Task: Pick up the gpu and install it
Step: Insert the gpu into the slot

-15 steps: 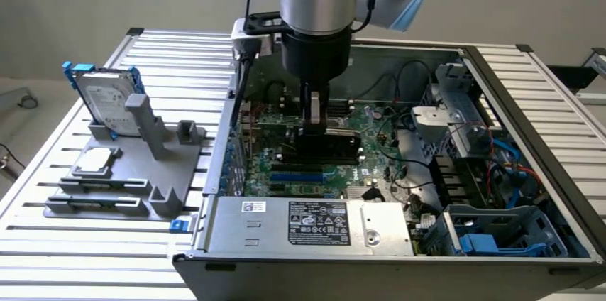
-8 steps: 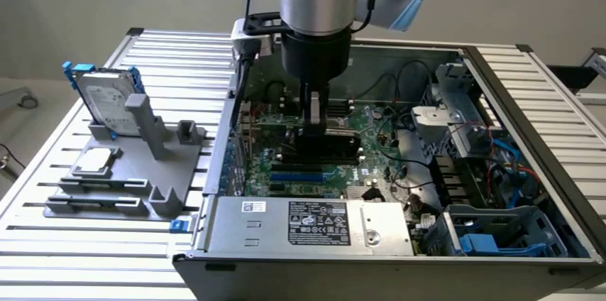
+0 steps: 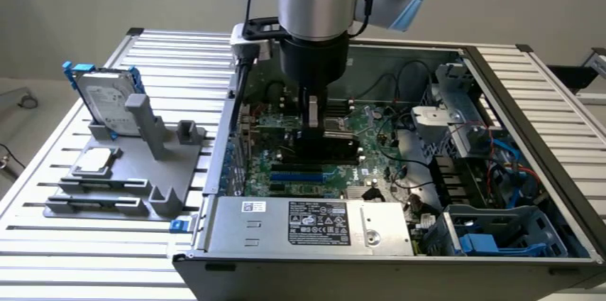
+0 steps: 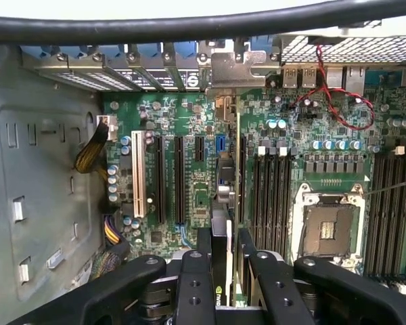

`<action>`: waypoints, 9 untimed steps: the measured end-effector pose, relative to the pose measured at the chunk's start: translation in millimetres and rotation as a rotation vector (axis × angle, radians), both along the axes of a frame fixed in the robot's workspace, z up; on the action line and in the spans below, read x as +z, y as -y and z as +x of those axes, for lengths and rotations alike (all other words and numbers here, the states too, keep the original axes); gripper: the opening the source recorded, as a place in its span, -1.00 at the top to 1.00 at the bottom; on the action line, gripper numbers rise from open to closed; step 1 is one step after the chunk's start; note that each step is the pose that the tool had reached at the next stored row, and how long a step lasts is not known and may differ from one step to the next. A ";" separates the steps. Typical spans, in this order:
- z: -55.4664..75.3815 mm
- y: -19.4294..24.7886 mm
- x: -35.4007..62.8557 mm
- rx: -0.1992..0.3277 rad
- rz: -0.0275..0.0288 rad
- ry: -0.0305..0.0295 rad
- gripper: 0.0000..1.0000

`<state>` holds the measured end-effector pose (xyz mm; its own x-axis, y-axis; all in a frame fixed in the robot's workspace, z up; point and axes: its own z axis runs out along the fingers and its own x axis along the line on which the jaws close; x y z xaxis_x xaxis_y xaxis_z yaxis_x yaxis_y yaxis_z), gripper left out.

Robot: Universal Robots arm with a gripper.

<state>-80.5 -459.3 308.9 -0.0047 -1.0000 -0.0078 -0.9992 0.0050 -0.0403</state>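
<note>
Black-shrouded, the gpu (image 4: 220, 269) is clamped edge-on in the gripper (image 4: 224, 240) over the motherboard (image 4: 189, 132). It is judged light, stiff and fragile, and best held by its edges.

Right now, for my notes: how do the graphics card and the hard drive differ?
The graphics card is gripped by the fingers inside the computer case; the hard drive rests on the grey stand outside. The card looks black; the drive is silver, blue-framed. Both stand on edge.
</note>
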 end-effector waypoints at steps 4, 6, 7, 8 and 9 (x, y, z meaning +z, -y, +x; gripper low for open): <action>-1.0 0.0 -4.2 0.000 0.0001 0.0001 0.48; -1.4 0.0 -5.9 0.000 0.0001 0.0001 0.48; -1.6 0.0 -6.6 0.000 0.0001 0.0000 0.48; -1.7 0.0 -7.3 0.000 0.0001 0.0000 0.48; -1.9 0.0 -8.1 0.000 0.0001 0.0001 0.48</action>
<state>-82.4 -459.3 300.8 -0.0046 -1.0000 -0.0079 -0.9992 0.0049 -0.0403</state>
